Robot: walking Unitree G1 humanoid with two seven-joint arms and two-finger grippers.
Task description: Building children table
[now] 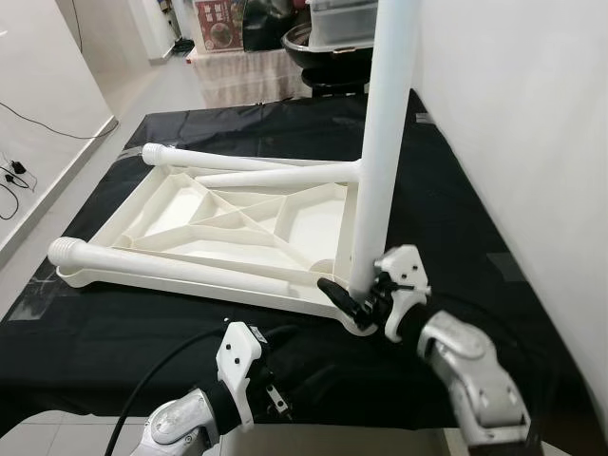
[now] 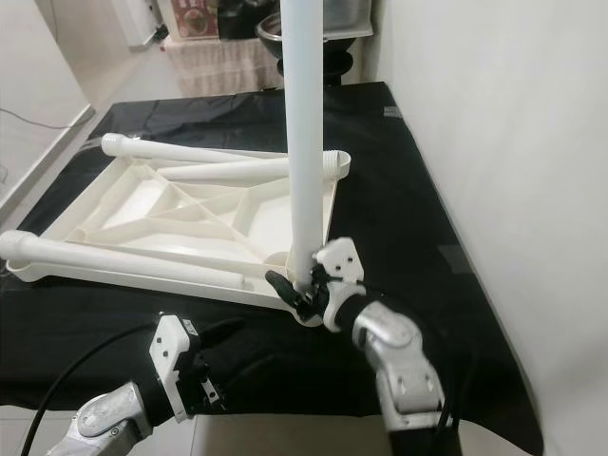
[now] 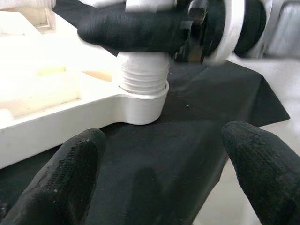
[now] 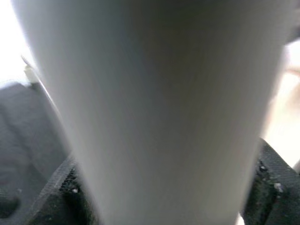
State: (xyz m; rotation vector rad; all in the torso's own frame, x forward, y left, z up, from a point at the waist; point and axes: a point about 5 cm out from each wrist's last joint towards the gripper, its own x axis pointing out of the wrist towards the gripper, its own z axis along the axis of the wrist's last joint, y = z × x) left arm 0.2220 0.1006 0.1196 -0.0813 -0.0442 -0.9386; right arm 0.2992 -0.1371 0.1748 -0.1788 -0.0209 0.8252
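A: Status?
B: White ribbed plastic tabletop (image 1: 237, 223) lies upside down on the black cloth (image 1: 456, 199), frame centre. Right gripper (image 1: 366, 296) is clamped on the upright white plastic leg (image 1: 385, 142) at the lower-right corner socket (image 3: 140, 101); threads visible, so likely not seated.
A: Count?
B: Four legs: one upright, three lying loose (image 1: 171, 266) on the top. Left gripper (image 3: 164, 168) spread wide, empty, lower left.

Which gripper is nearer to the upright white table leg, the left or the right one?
Right. The right gripper is clamped around the upright leg just above its threaded base. The left gripper is open, apart from the leg, over the black cloth.
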